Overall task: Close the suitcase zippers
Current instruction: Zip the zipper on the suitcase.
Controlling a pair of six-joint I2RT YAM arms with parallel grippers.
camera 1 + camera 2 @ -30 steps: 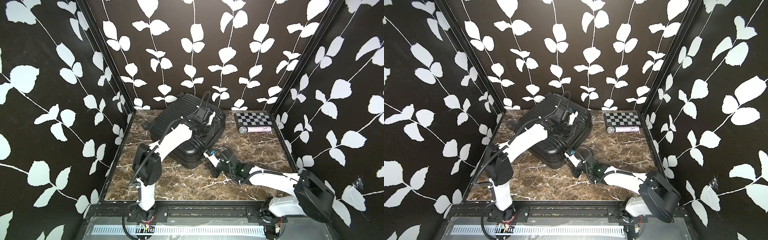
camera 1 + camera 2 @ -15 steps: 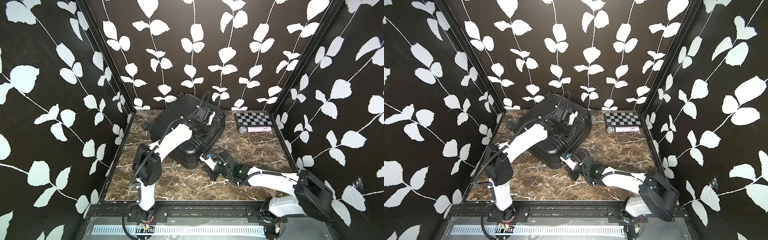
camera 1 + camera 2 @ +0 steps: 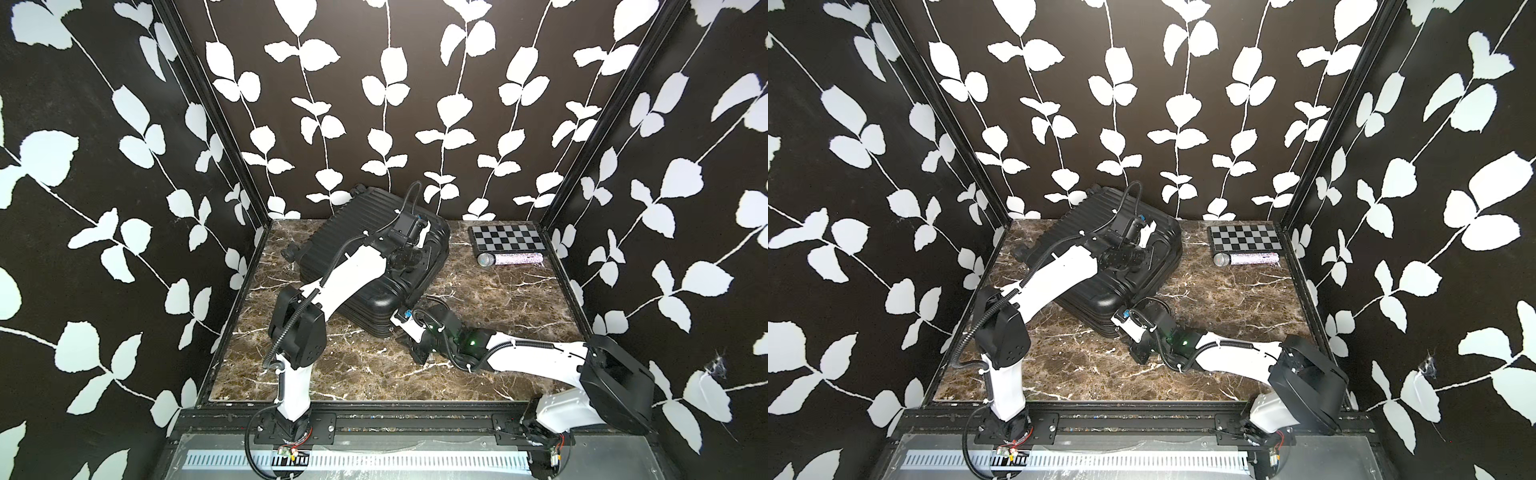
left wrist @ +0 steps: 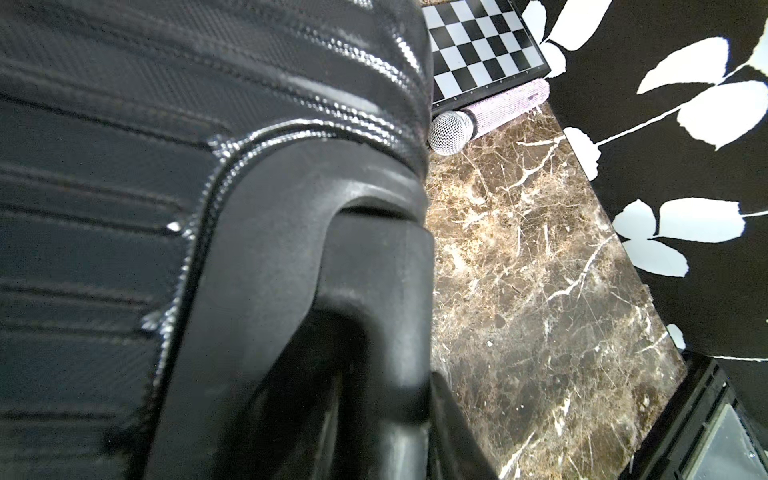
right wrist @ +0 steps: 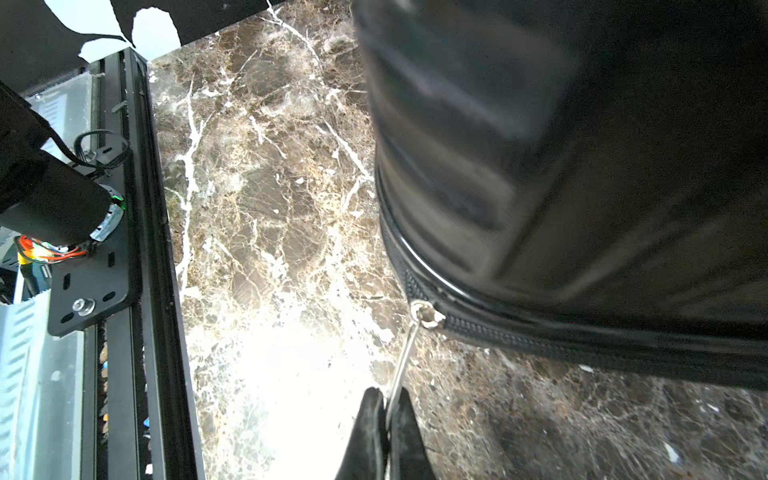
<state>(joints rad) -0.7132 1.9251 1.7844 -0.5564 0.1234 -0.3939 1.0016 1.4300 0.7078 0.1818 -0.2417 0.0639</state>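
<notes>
While the suitcase (image 3: 328,228) lies shells-together toward the desk's (image 3: 498,311) back, my right jaws pinch tight on its zipper pull (image 5: 403,361) at the near corner, zipping seemingly partway; my left jaws' opening I cannot tell.

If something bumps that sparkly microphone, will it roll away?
Probably: the microphone is round and lies on its side on the smooth marble table. The checkerboard behind it would likely block that way. Its wider mesh head might make it curve.
</notes>
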